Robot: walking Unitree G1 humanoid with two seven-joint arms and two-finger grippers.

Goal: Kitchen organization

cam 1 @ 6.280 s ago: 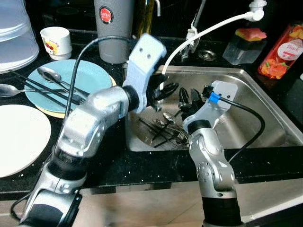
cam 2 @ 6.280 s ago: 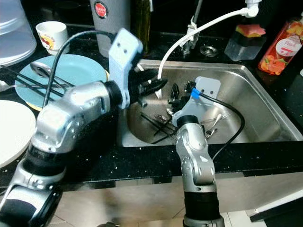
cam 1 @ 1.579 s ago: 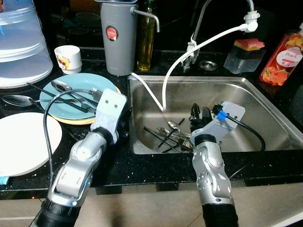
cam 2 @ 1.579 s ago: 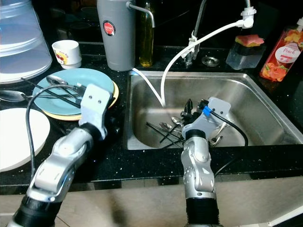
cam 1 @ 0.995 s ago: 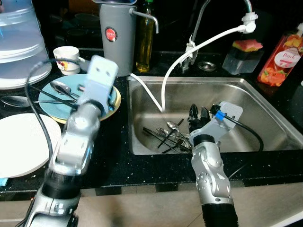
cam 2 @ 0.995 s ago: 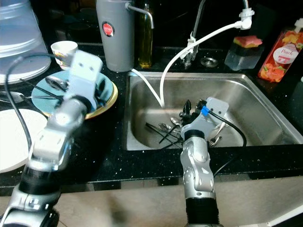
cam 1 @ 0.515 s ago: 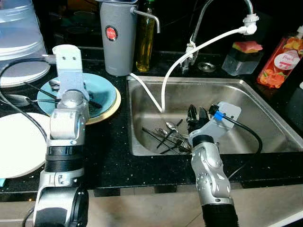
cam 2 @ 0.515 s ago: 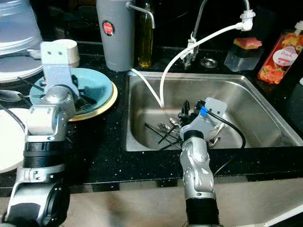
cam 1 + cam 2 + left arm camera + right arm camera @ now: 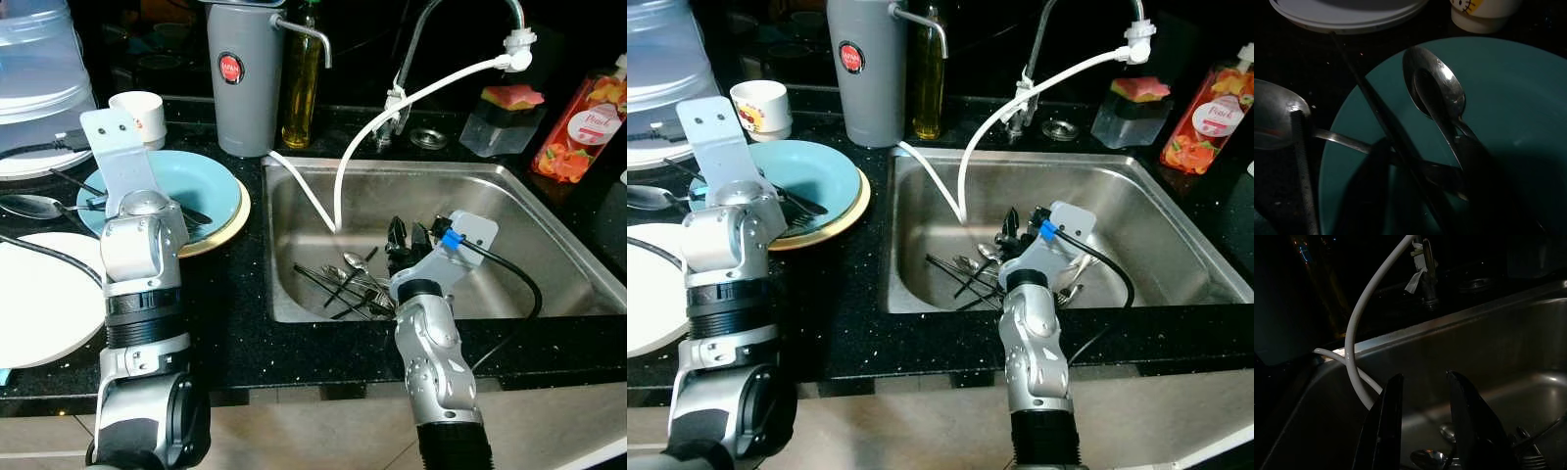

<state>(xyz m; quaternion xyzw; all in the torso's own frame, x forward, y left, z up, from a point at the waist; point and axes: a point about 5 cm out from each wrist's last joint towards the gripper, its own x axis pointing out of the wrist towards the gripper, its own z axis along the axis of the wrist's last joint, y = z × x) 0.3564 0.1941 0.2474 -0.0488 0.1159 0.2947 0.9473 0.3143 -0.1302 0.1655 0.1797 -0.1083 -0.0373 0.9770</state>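
Observation:
A blue plate (image 9: 211,186) lies on the black counter left of the sink, with a spoon (image 9: 1435,83) and dark chopsticks (image 9: 1376,112) on it. My left arm's wrist (image 9: 113,147) is raised over the plate's left side. My left gripper (image 9: 1425,205) hangs open just above that cutlery, the spoon's handle running toward one finger. More cutlery (image 9: 348,279) is piled in the steel sink (image 9: 509,235). My right gripper (image 9: 404,235) stands open in the sink, right beside the pile, with nothing between its fingers (image 9: 1383,431).
A large spoon (image 9: 24,206) lies across the blue plate's left rim, its bowl out over the counter. A white plate (image 9: 39,294) is at the front left and a cup (image 9: 137,108) behind. A grey jug (image 9: 240,78), oil bottle (image 9: 301,88), white hose (image 9: 392,108), sponge box (image 9: 509,113) and soap bottle (image 9: 583,127) line the back.
My left arm has swung from over the sink to the counter and on leftward, and now stands over the blue plate. The right arm has stayed in the sink.

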